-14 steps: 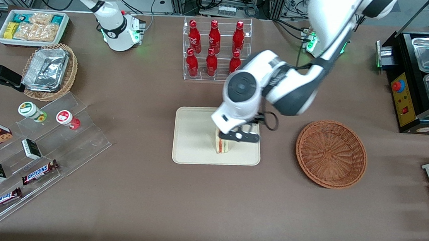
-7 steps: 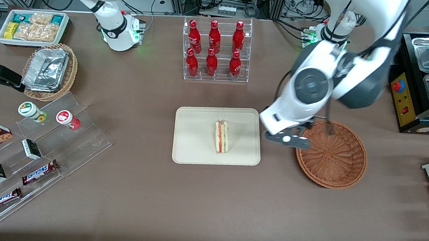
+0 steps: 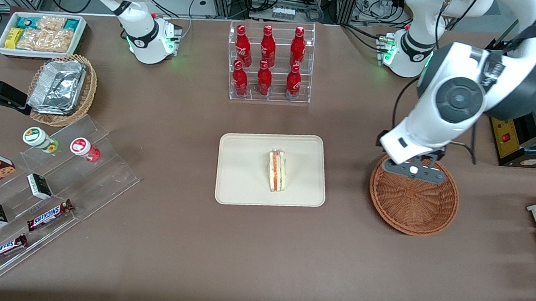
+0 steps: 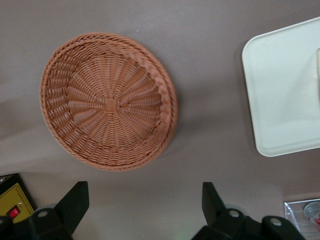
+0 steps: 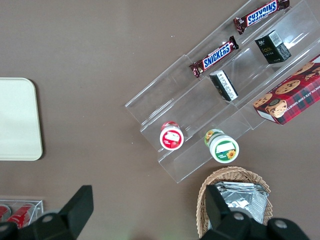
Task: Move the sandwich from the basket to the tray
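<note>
- Hovering above the basket [image 3: 413, 198], my gripper [image 3: 414, 171] sits over the part of the rim farther from the front camera; I see it holding nothing.
- From the wrist camera I read the two dark fingers [image 4: 72, 205] as spread wide, with bare brown table between them and the basket [image 4: 109, 101] lying past their tips.
- Nothing lies in the basket that I can see: only the woven floor shows in both views.
- I find the sandwich [image 3: 277, 171] on the tray [image 3: 242, 167], lying with its layered cut edge facing up toward the front camera, red, white and green stripes running along it.
- It rests a little toward the working arm's side of the tray's middle, clear of the rim all round.
- Tray and basket sit well apart on the table [image 3: 249, 255], roughly level with each other in distance from the front camera.
- In the wrist view two rounded corners of the tray [image 4: 280, 95] show beside the basket, and I can only make out a sliver of something pale at its edge.
- Farther from the front camera than the tray stands a clear rack of red bottles [image 3: 268, 61].
- Toward the parked arm's end I see a lighter wicker basket of foil trays [image 3: 62, 86], a white bin of snack packets [image 3: 41, 33], and stepped clear shelves [image 3: 46, 194] with candy bars and small jars.
</note>
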Controlling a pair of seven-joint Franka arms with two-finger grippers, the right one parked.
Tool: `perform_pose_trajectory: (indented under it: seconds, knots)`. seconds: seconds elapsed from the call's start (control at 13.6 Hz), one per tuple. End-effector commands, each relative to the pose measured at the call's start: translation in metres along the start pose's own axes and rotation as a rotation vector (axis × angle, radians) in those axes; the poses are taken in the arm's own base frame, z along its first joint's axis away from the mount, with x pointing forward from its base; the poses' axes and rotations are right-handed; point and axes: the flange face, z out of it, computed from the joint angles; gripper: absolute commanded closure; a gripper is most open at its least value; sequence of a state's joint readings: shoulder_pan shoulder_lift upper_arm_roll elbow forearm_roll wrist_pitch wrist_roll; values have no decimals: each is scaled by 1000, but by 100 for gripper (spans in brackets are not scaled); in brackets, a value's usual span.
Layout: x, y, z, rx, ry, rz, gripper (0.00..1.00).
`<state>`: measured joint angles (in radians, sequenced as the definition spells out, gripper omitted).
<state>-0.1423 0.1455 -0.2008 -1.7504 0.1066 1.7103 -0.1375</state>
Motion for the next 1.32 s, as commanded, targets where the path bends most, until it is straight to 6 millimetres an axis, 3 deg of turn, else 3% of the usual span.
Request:
perform_pose_trajectory:
  seconds: [0.0, 0.29, 0.44, 0.59, 0.81, 1.25]
  knots:
    - [-16, -31, -17, -35, 33, 6, 0]
    - [-38, -79, -39, -83, 28, -49, 0]
    - [-53, -112, -48, -115, 2, -48, 0]
    - [-69, -126, -63, -125, -10, -44, 0]
    - [-82, -131, -93, -130, -41, -51, 0]
    - [-99, -140, -124, -127, -55, -84, 0]
